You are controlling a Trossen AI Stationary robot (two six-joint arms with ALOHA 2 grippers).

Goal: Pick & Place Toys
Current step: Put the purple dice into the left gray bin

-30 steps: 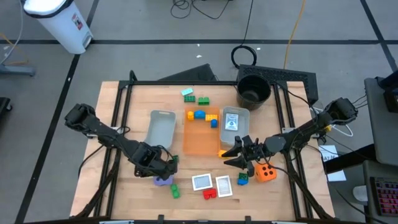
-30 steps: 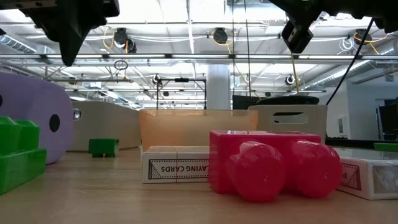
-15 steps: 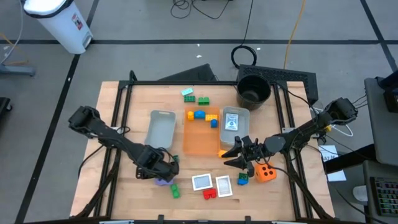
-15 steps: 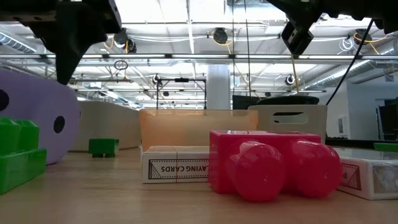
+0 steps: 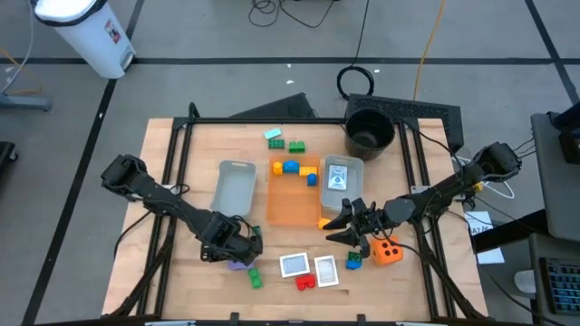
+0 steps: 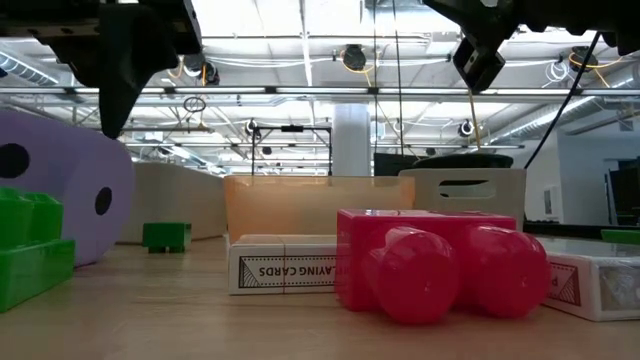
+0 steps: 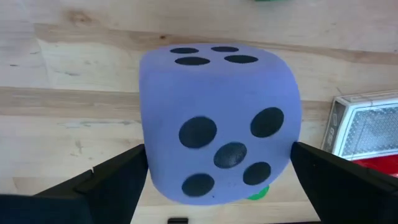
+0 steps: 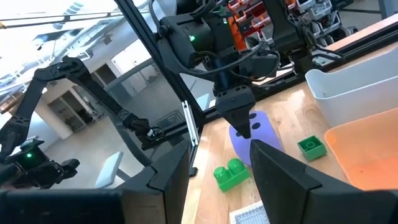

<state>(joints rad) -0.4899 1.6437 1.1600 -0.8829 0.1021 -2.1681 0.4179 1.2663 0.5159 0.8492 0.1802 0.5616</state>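
Left gripper [image 5: 237,253] low at the near left, fingers spread wide, right gripper [image 5: 337,229] raised near right, part-open.

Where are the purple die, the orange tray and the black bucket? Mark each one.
purple die [image 7: 217,124]: left wrist view, on its spotted front face.
orange tray [image 5: 292,205]: high view, on its bare floor.
black bucket [image 5: 369,132]: high view, on its dark inside.

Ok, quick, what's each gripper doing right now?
Left gripper: open, straddling the purple die.
Right gripper: partly open, holding nothing.
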